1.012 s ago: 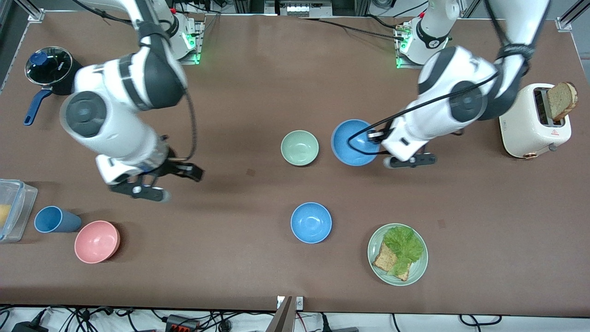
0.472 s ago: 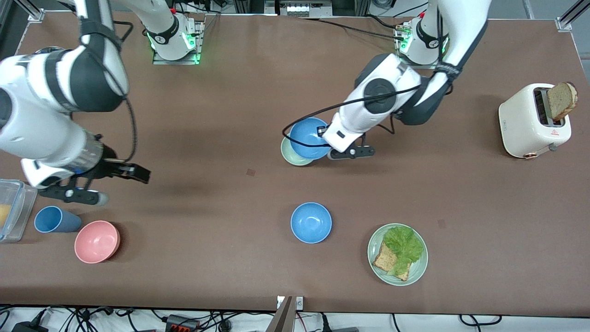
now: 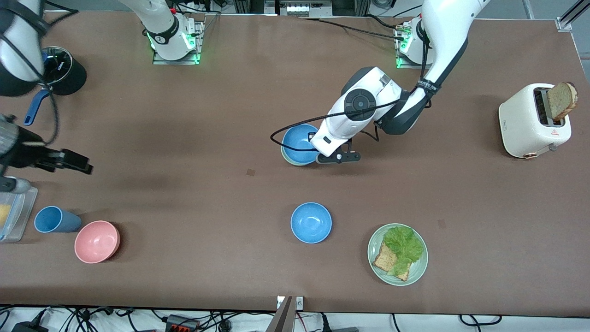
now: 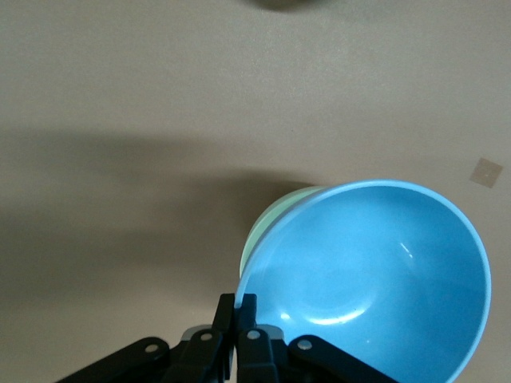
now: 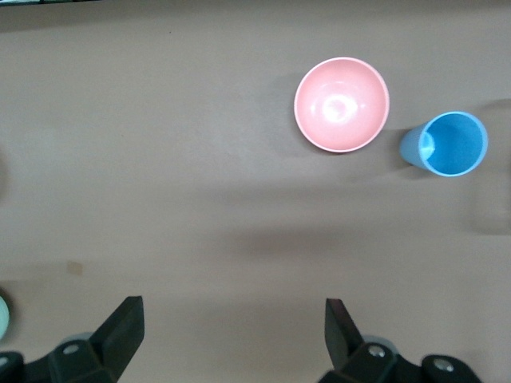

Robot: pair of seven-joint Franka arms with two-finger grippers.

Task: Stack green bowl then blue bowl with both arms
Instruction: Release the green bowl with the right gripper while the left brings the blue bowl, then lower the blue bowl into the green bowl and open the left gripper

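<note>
My left gripper [image 3: 317, 150] is shut on the rim of a blue bowl [image 3: 297, 143] and holds it tilted right over the green bowl [image 3: 289, 161], of which only a thin edge shows. In the left wrist view the fingers [image 4: 227, 307] pinch the blue bowl's [image 4: 375, 279] rim, and the green bowl [image 4: 267, 227] peeks out beneath it. I cannot tell whether the two bowls touch. A second blue bowl [image 3: 311, 222] sits on the table, nearer the front camera. My right gripper [image 3: 46, 173] is open and empty at the right arm's end of the table, as the right wrist view [image 5: 231, 319] shows.
A pink bowl [image 3: 97, 241] and a blue cup [image 3: 53, 219] stand by a clear container [image 3: 11, 210] at the right arm's end. A black pot [image 3: 57, 69] stands farther back. A green plate [image 3: 417, 272] with lettuce and bread and a toaster [image 3: 534, 121] are toward the left arm's end.
My left gripper has carried the blue bowl toward the right arm's end until it covers the green bowl. My right arm has swung away to its own end of the table.
</note>
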